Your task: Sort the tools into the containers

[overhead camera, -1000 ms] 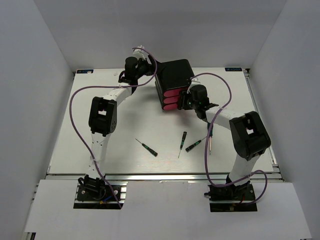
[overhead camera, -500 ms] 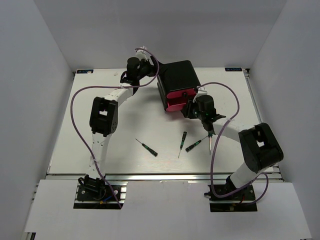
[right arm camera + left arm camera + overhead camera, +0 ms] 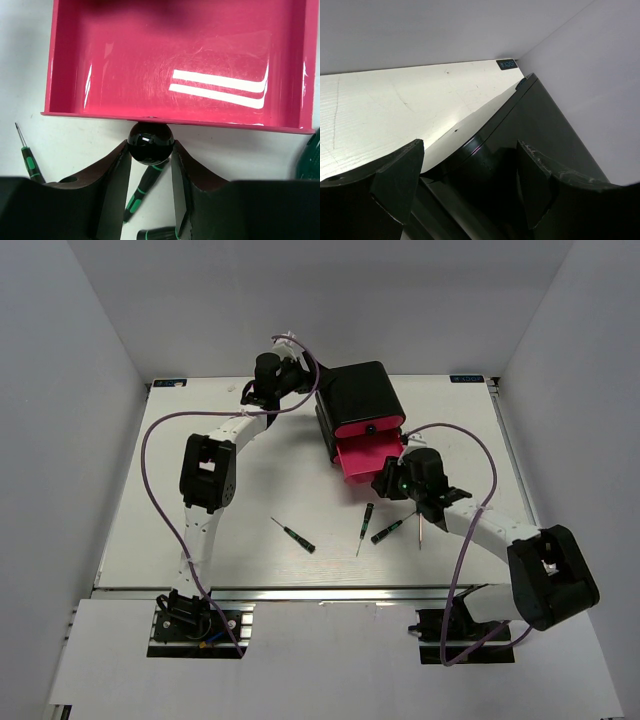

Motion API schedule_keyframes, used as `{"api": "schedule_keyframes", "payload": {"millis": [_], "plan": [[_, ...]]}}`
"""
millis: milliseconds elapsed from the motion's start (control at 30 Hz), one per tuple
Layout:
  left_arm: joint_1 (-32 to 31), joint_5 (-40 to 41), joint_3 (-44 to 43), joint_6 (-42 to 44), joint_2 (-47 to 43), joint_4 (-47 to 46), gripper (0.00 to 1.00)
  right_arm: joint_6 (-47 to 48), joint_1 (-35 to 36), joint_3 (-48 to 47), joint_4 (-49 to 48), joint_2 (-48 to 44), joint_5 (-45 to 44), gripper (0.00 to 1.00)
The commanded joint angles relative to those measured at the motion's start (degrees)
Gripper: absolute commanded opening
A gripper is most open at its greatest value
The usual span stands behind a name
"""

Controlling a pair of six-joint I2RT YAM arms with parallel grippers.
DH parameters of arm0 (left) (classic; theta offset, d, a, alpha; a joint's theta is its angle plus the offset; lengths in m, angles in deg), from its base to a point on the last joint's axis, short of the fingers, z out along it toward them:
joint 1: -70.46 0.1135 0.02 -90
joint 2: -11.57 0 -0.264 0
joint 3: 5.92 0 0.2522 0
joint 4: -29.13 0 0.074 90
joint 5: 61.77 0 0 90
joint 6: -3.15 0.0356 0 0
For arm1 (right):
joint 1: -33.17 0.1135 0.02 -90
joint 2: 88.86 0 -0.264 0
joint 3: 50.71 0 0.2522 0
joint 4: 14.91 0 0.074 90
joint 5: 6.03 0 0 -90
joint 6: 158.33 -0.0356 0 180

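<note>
While the right gripper (image 3: 150, 150) pinches a glossy round knob (image 3: 150, 143), the left gripper (image 3: 470, 185), fingers spread, seemingly braces the black box (image 3: 360, 392).

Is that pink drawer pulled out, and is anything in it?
Pulled out and empty: the pink drawer shows a bare floor, the right gripper on its knob.

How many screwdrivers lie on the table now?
4 can be seen: one left of centre, two near the middle just before the open drawer, and one half under the right arm. More may be hidden.
</note>
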Motion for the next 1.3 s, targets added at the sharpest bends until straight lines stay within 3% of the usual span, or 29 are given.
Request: {"api": "schedule_keyframes", "payload": {"millis": [0,100,133,233,433,733,833,867,933,1000,1167,1267], "plan": [[-0.9,-1.4,-1.1,0.8,0.0,5.2,0.82,-2.2,0.2,0.0,2.0,-1.6,0.0,0.21],[-0.5,-0.3,-1.3,0.3,-0.1,5.3,0.84,-2.7,0.3,-0.7,3.2,-0.4,0.2,0.29],[-0.4,0.0,-1.2,0.1,-0.3,5.2,0.84,-2.6,0.2,-1.0,3.3,0.3,0.6,0.42],[0.1,2.2,-1.1,-0.5,-1.1,5.8,0.86,-1.7,0.3,-2.6,4.3,2.4,2.9,0.59],[2.2,9.8,1.9,-0.3,-6.6,7.4,0.88,3.4,0.3,-5.5,8.1,2.1,8.0,0.78],[5.4,22.7,11.2,1.2,-22.3,15.6,0.82,20.7,0.0,-6.2,17.7,-8.2,20.8,0.79],[5.5,25.2,18.1,0.2,-27.8,20.5,0.65,27.4,-0.3,-7.4,25.7,-10.7,27.6,0.78],[5.5,25.4,19.7,0.0,-31.2,22.3,0.49,32.8,-0.3,-8.3,28.3,-11.2,31.4,0.78],[5.5,25.3,24.5,-0.9,-34.3,28.0,0.38,37.5,-0.3,-8.8,33.1,-11.7,33.2,0.77],[5.5,24.8,28.4,-0.9,-38.8,30.3,0.39,43.1,-0.4,-8.8,39.0,-11.3,34.1,0.78],[5.5,23.9,39.4,0.3,-47.9,35.1,0.5,44.9,-0.7,-8.0,40.1,-9.4,36.6,0.78],[5.5,22.7,42.6,-1.0,-53.8,39.1,0.59,55.9,-0.7,-10.4,46.2,-8.3,41.0,0.73]]}}
